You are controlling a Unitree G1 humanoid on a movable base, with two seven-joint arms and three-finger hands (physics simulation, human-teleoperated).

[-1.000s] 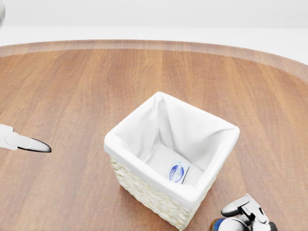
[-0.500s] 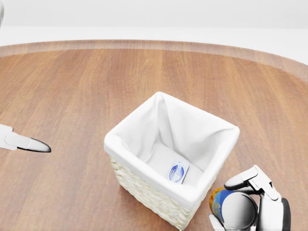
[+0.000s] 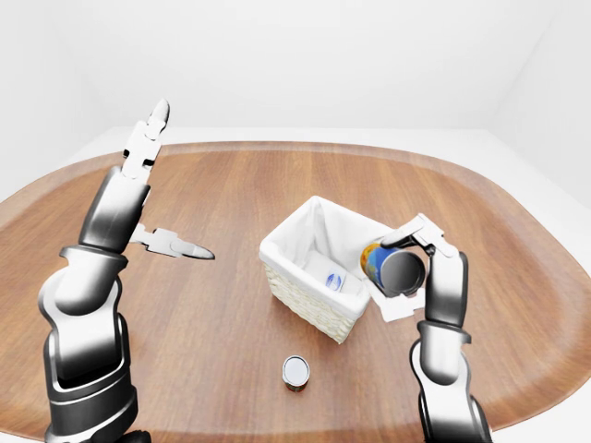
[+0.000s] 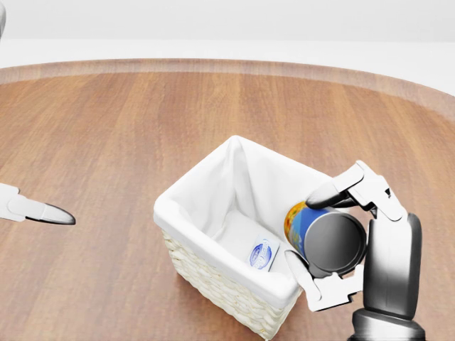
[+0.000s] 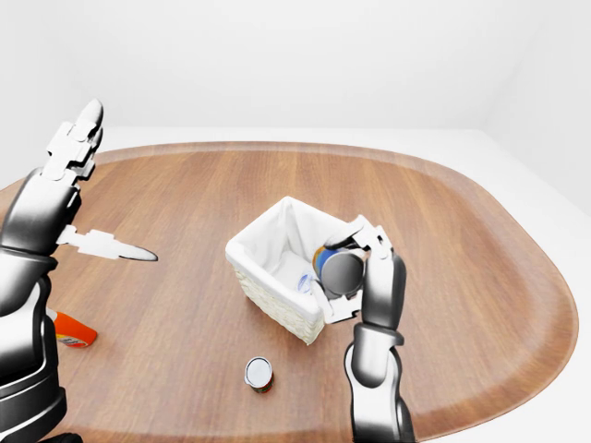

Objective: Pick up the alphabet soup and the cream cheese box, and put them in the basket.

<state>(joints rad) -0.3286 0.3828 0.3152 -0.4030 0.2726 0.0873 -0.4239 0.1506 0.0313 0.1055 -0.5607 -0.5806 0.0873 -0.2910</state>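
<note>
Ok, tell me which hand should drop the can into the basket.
Right. The right hand already grips the can at the basket rim; the left hand is open, well off to the left.

Small can (image 5: pixel 259 373) on wooden table (image 3: pixel 277 194), orange item (image 5: pixel 72 329)

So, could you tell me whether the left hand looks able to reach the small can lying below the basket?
Probably yes: the left hand is open and empty, and bare table lies between it and the small can.
</note>
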